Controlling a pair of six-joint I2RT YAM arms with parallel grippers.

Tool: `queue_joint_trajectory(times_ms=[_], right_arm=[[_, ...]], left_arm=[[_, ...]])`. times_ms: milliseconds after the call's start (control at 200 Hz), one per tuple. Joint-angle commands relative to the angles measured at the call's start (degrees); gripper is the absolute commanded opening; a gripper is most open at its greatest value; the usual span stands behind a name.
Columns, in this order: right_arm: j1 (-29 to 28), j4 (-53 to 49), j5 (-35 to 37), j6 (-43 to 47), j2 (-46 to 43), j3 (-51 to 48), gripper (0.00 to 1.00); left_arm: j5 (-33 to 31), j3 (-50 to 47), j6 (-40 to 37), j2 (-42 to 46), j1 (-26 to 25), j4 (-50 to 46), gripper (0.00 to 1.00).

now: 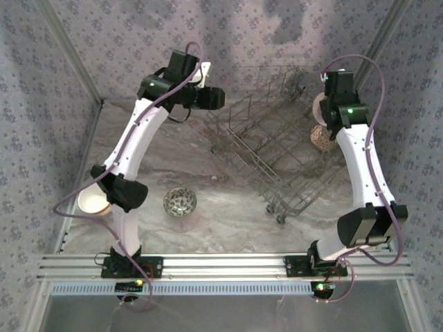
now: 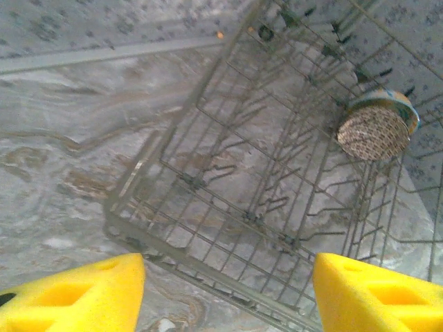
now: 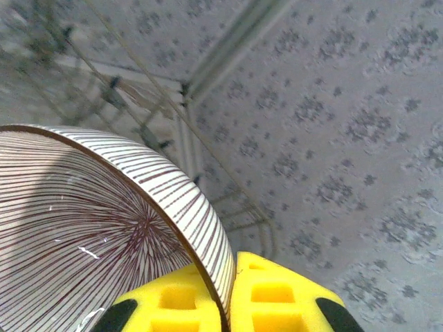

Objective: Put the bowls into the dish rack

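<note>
The dish rack (image 1: 266, 142) is a grey wire basket lying at an angle at the back middle of the table. In the left wrist view my left gripper (image 2: 228, 280) hangs open above the rack's near rim (image 2: 208, 270), with nothing between its yellow fingers (image 2: 90, 294). A bowl with a brown-patterned underside (image 2: 376, 129) stands on edge among the tines at the rack's right side (image 1: 322, 137). My right gripper (image 3: 232, 277) is shut on the rim of a white bowl with dark red stripes (image 3: 104, 235), held over the rack's right end (image 1: 318, 107).
A patterned bowl (image 1: 180, 202) sits on the marbled table in front of the rack. A pale bowl (image 1: 92, 200) lies at the left edge, partly behind the left arm's elbow. Patterned walls close in the back and sides.
</note>
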State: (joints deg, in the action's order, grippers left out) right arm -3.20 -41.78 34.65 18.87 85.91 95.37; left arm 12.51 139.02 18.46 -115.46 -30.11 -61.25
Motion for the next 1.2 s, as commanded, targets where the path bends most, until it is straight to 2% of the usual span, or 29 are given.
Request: queue_joint_trajectory(times_ms=[0, 310, 715, 1194], right_arm=[[1.32, 5.00, 5.05, 4.02, -1.18, -3.14, 0.00], [-0.44, 7.07, 10.95, 8.59, 0.10, -9.55, 0.00], [-4.46, 24.01, 13.32, 15.13, -0.22, -21.98, 0.00], [-4.28, 40.09, 16.06, 22.66, -0.36, -29.03, 0.00]], left_arm=[[5.98, 0.06, -0.72, -2.95, -0.12, 0.64, 0.66], [9.67, -1.44, -0.43, -5.65, -0.17, 0.83, 0.70], [11.46, -4.30, -0.60, -5.75, 0.56, 1.49, 0.71], [11.92, -5.45, -1.02, -4.91, 1.45, 1.27, 0.71]])
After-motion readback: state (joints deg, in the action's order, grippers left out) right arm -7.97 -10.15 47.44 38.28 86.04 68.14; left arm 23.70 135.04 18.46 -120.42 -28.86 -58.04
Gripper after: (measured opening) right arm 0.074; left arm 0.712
